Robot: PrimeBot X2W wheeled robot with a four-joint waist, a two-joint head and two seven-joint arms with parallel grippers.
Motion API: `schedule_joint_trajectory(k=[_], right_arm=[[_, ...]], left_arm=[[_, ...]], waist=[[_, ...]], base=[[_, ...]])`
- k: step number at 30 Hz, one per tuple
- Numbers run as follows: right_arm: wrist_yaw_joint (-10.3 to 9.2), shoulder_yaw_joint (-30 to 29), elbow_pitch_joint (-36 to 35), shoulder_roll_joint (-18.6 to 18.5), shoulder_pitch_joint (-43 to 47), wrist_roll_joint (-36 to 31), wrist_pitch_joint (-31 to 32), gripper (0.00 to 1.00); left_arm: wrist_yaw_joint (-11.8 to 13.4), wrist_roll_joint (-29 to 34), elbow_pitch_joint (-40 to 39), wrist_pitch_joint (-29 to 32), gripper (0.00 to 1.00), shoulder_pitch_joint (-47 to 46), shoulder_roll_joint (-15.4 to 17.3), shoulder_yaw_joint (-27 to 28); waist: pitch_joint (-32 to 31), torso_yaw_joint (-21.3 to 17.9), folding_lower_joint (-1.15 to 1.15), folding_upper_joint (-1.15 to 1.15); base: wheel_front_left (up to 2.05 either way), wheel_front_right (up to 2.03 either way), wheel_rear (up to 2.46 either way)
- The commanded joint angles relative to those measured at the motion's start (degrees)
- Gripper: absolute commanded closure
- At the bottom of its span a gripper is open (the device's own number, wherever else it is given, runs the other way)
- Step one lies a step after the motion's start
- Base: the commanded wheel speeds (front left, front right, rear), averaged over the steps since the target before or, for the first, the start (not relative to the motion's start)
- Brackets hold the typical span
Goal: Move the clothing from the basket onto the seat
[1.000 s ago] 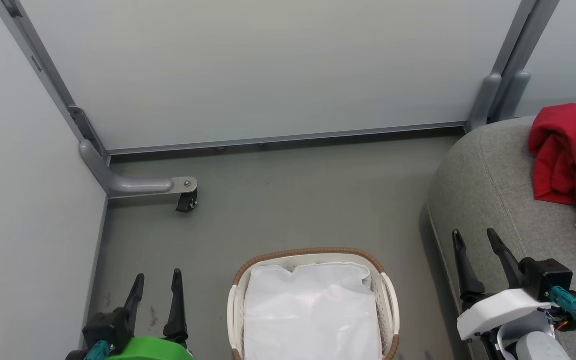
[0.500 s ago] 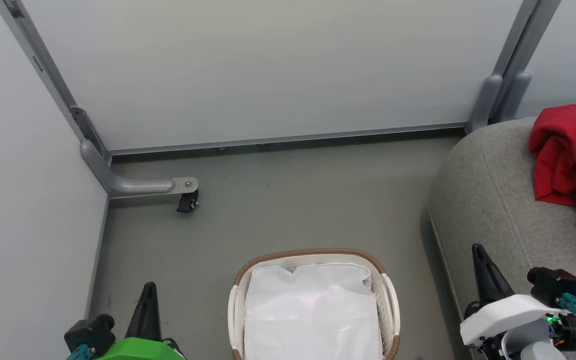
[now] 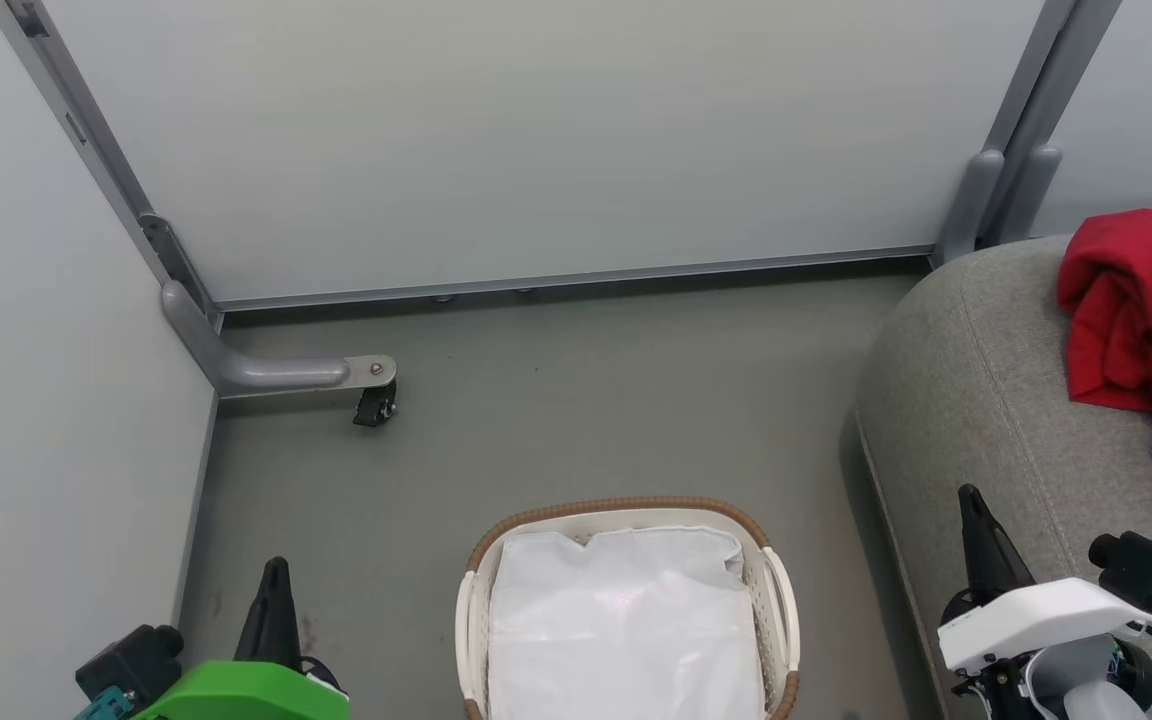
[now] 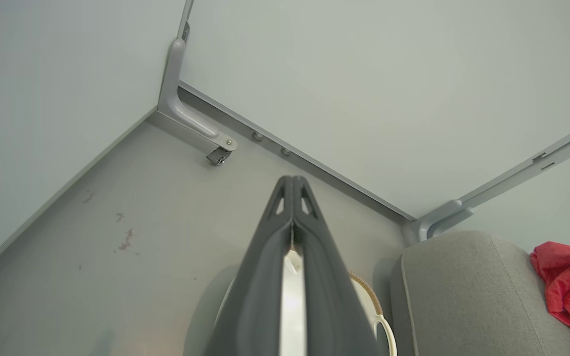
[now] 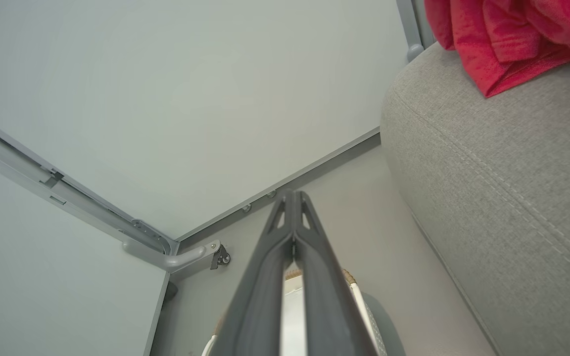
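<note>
We're looking down into a corner of pale partition panels (image 3: pixel 536 130) over a grey floor (image 3: pixel 586 400). At the right sits the seat (image 3: pixel 976 400), rounded and grey; the frame edge cuts it off, so we get just its far left corner and stitched seams.

The basket (image 3: pixel 616 507) stands on the floor at bottom centre, well apart from the seat. Its near half runs out of frame, and a white liner (image 3: pixel 626 620) covers its inside. In both wrist views the fingers block most of it, leaving slivers of rim.

The clothing (image 3: pixel 1126 300) lies on the seat's top at the far right, a crumpled red heap with 1 white trim band showing. The frame edge slices it, and we can't tell how many garments are there.

The left gripper (image 3: pixel 276 570) sits at lower left over the floor, its 2 fingers pressed together, pinching nothing. The right gripper (image 3: pixel 969 495) sits at lower right over the seat's edge, fingers likewise pressed together and empty.

A small castor (image 3: pixel 374 405) sits beneath a bracket by the left panel.
</note>
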Motion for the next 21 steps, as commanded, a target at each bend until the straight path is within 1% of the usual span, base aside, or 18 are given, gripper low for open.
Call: schedule_joint_trajectory(k=[1,14,21], right_arm=[[-0.02,-0.29,-1.12,-0.35,-1.07,2.17,0.46,1.00],[-0.02,-1.02,-1.88,-0.44,-1.35,13.28,3.46,1.00],[-0.03,-1.33,-2.21,-0.48,-1.47,18.11,4.73,1.00]], left_arm=[[-0.34,-2.09,-1.00,0.39,1.00,-2.02,0.10,0.62],[-0.78,-12.39,-1.89,3.43,1.00,-3.06,0.12,2.59],[-0.91,-16.85,-2.25,4.71,1.00,-3.50,0.13,3.42]], waist=[[-0.01,0.00,0.00,0.00],[-0.07,-0.06,0.00,0.00],[-0.10,-0.09,0.00,0.00]], base=[[0.00,0.00,0.00],[0.00,0.00,0.00],[0.00,0.00,0.00]])
